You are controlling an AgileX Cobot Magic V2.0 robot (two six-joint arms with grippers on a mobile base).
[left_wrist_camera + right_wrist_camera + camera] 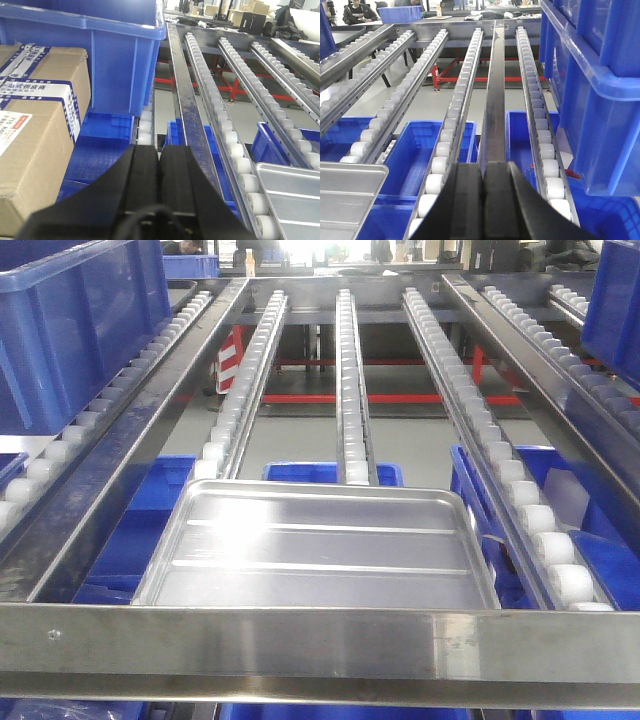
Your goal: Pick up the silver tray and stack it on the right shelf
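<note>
A silver tray [320, 550] lies flat on the white roller rails of the middle lane, against the steel front bar. Its corner shows at the lower right of the left wrist view [292, 192] and at the lower left of the right wrist view [345, 192]. My left gripper [159, 150] is shut and empty, to the left of the tray by a dark steel divider. My right gripper [483, 167] is shut and empty, to the right of the tray over a dark steel divider [493, 115]. Neither gripper shows in the front view.
A steel front bar [320, 640] crosses the rack's near edge. Large blue bins stand on the left lane [70, 320] and right lane [590, 85]. Cardboard boxes [35, 125] sit at the far left. Blue crates [427, 145] lie below the rollers.
</note>
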